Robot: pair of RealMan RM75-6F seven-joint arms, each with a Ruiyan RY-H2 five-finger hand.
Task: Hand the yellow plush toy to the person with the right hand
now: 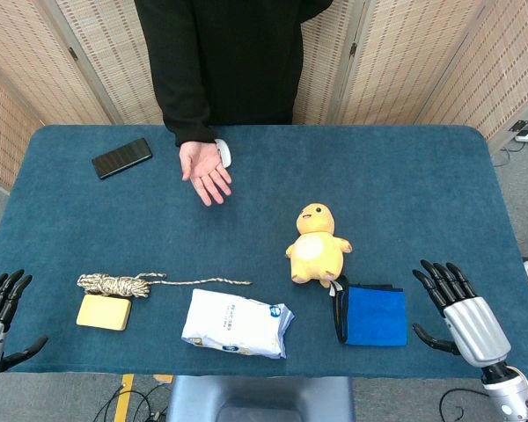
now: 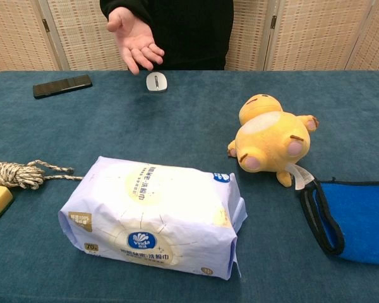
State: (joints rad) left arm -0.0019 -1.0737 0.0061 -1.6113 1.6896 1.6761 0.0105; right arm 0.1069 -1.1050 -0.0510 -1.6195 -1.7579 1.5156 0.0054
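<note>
The yellow plush toy (image 1: 316, 247) (image 2: 270, 138) lies on its back on the blue table, right of centre, feet toward me. A person in black stands at the far edge with an open palm (image 1: 206, 171) (image 2: 134, 39) held out above the table. My right hand (image 1: 458, 312) hovers open at the near right corner, fingers spread, well to the right of the toy and apart from it. My left hand (image 1: 0, 316) is open at the near left edge, holding nothing. Neither hand shows in the chest view.
A blue cloth with black trim (image 1: 371, 315) (image 2: 357, 218) lies just beside the toy's feet. A tissue pack (image 1: 236, 323) (image 2: 155, 214), rope (image 1: 119, 284), yellow sponge (image 1: 104, 312), phone (image 1: 121, 157) and white mouse (image 1: 223, 152) (image 2: 156, 81) are also on the table (image 1: 405, 176).
</note>
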